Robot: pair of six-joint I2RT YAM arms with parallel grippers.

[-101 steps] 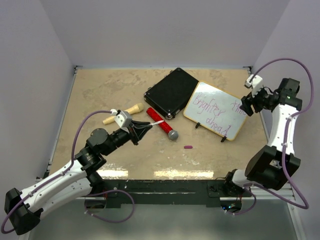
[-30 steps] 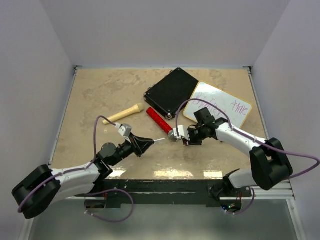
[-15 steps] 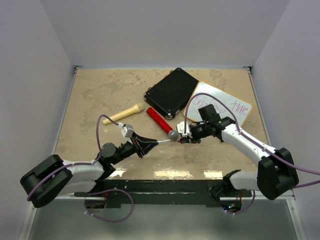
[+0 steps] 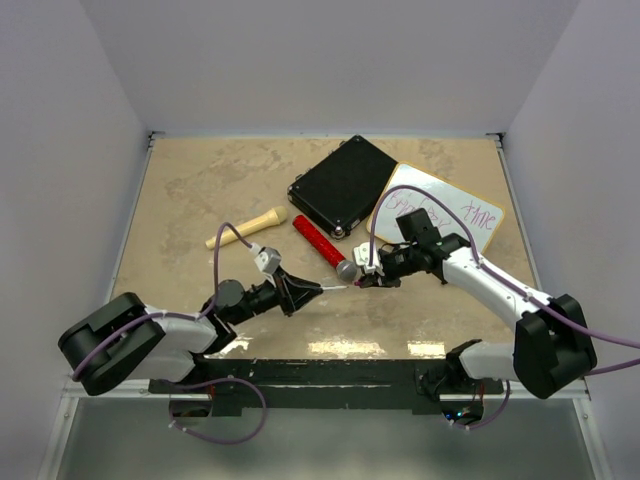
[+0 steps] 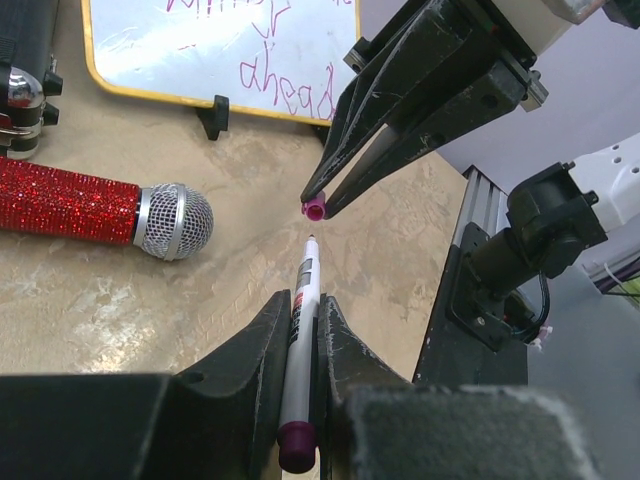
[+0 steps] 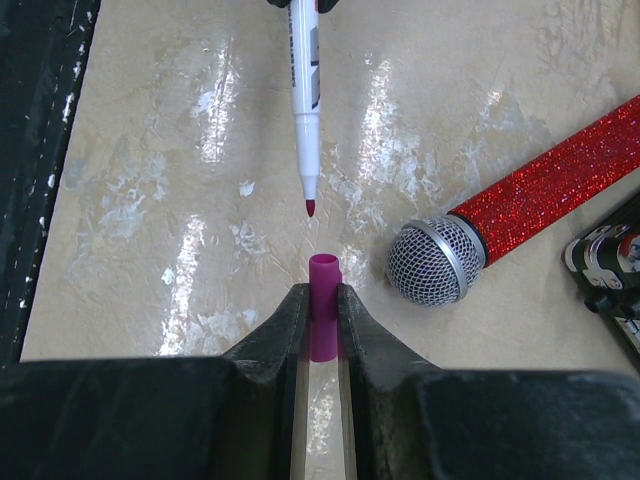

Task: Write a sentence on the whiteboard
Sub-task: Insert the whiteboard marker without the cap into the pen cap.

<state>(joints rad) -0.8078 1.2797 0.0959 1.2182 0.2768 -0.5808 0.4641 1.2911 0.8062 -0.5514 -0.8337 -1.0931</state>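
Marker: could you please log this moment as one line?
left gripper: shut on marker | right gripper: shut on cap | tip facing cap, apart | whiteboard bears sentence

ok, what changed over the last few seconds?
Right pincer came away from beside the whiteboard, swung down to the table and took hold of the magenta cap, which had been lying loose. Left pincer, shut on the marker throughout, pushed rightward until the tip sits just short of the cap's mouth. Whiteboard, black case, red microphone and wooden handle stayed put.
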